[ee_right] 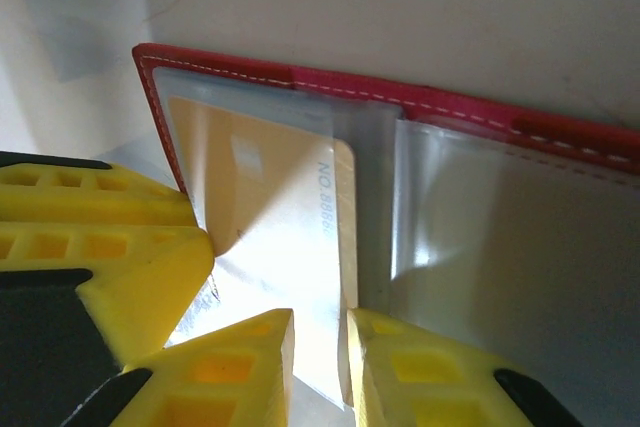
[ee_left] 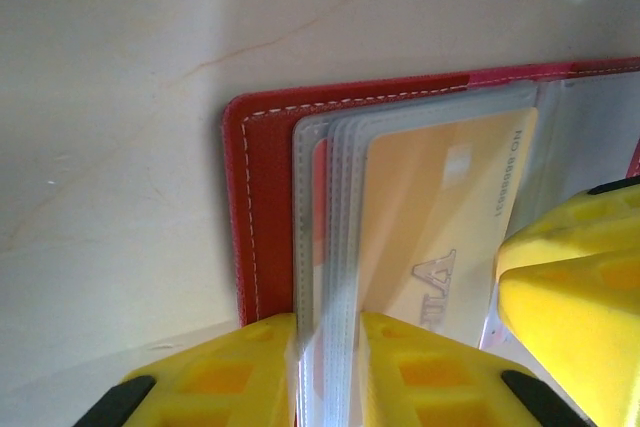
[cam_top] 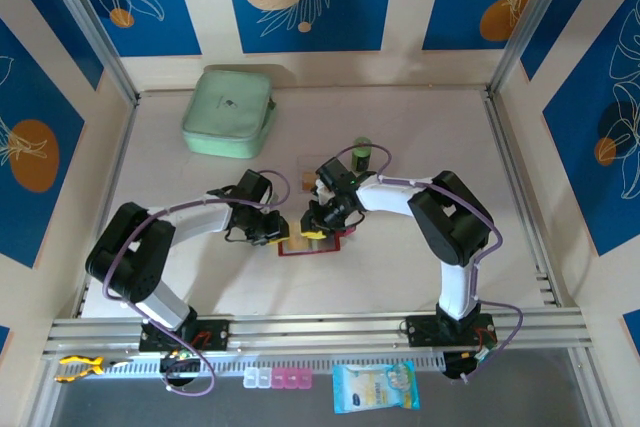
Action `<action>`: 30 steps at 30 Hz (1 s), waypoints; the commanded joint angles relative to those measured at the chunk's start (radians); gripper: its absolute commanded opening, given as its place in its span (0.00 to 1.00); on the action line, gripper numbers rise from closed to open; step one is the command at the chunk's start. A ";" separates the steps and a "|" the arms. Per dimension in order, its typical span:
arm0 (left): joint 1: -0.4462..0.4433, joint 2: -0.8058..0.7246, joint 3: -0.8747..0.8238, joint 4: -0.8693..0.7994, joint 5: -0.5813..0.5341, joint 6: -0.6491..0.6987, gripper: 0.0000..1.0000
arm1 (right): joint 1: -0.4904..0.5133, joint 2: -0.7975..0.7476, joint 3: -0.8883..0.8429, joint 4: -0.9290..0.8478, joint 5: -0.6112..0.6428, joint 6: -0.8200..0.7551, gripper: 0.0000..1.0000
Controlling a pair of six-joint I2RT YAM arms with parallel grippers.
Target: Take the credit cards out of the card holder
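Right jaws part open at edge of tan card (ee_right: 262, 169) printed "NO.888" in red card holder (ee_right: 452, 107).

Green case (cam_top: 228, 112) far behind card holder (cam_top: 312, 247)

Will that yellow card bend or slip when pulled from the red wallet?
Probably stiff: the credit card shows a straight edge at the right gripper. Likely light, being so thin. Glossy sleeves in the card holder may let it slide easily.

One red card holder (ee_left: 262, 207), one yellowish card (ee_left: 430, 217) (sleeved), one mint-green case (cam_top: 229, 112)
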 commanded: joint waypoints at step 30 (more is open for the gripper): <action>0.008 -0.004 0.019 -0.042 -0.032 0.016 0.18 | 0.012 -0.017 -0.012 0.015 -0.039 -0.024 0.23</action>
